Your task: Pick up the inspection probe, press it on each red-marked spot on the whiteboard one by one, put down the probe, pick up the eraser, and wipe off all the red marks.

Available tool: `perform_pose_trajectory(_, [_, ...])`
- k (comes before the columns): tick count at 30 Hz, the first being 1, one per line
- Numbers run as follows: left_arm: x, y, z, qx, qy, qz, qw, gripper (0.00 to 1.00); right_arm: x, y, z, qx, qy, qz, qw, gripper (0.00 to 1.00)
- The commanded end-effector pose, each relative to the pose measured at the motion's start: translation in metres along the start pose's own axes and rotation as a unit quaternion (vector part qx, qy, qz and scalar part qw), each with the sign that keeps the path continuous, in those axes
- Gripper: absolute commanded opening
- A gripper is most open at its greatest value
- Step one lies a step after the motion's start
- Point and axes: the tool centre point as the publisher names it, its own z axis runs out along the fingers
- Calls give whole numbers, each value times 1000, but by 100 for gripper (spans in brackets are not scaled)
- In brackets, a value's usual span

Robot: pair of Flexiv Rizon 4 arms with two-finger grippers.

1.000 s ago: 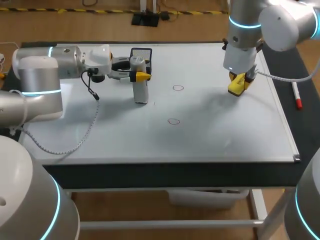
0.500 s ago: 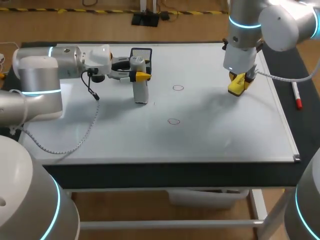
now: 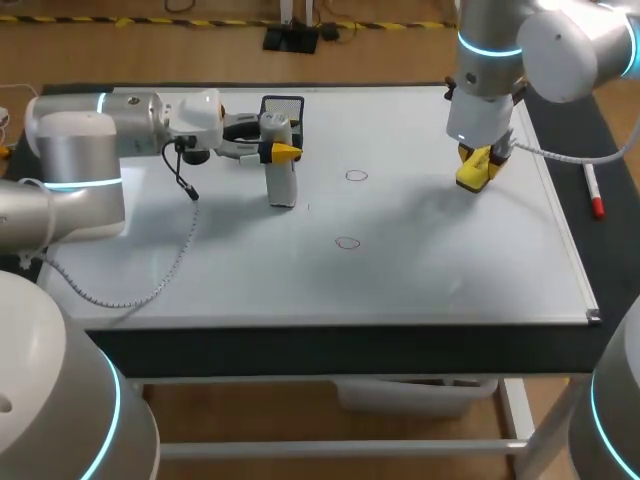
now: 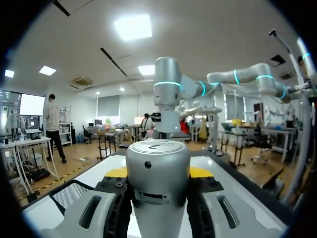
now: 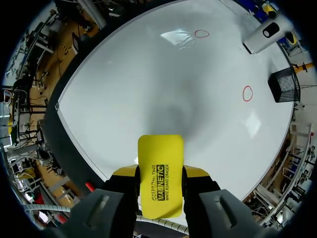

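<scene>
Head view: the left gripper [image 3: 268,150] clasps the top of the probe [image 3: 282,182]. The probe stands upright on the whiteboard [image 3: 420,270], just in front of a black mesh basket [image 3: 283,105]. The right gripper [image 3: 478,168] holds the yellow eraser [image 3: 472,175] at the board's far right. Two red marks [image 3: 356,176] [image 3: 347,242] lie between the arms. A red marker [image 3: 594,192] lies on the table [image 3: 300,350] beside the board.

Left wrist view: both fingers press the probe's sides.

Right wrist view: the eraser is pinched between the yellow tips. Both marks are ahead of it, with the probe beyond them.

Yellow eraser [image 5: 160,171] clamped in jaws, whiteboard [image 5: 148,84] below, two red circles [image 5: 201,33] [image 5: 247,93], probe [image 5: 261,37] beyond
</scene>
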Motion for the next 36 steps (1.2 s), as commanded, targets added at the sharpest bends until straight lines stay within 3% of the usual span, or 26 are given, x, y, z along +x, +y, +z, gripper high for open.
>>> perform_pose_trajectory(1, [-2, -1, -1, 0, 1, 1, 1000, 0, 1, 0, -2, 1, 1, -1, 1000, 0])
perform_pose_trajectory(15, [-9, -25, -27, 3, -27, 26, 999, 0, 1, 0, -2, 1, 1, -1, 1000, 0])
perform_pose_trajectory(29, [-53, -35, -104, -18, -122, 47, 991, 0, 1, 0, -2, 1, 1, -1, 1000, 0])
perform_pose_trajectory(36, [-69, -32, -135, -22, -163, 41, 986, 0, 1, 0, -2, 1, 1, -1, 1000, 0])
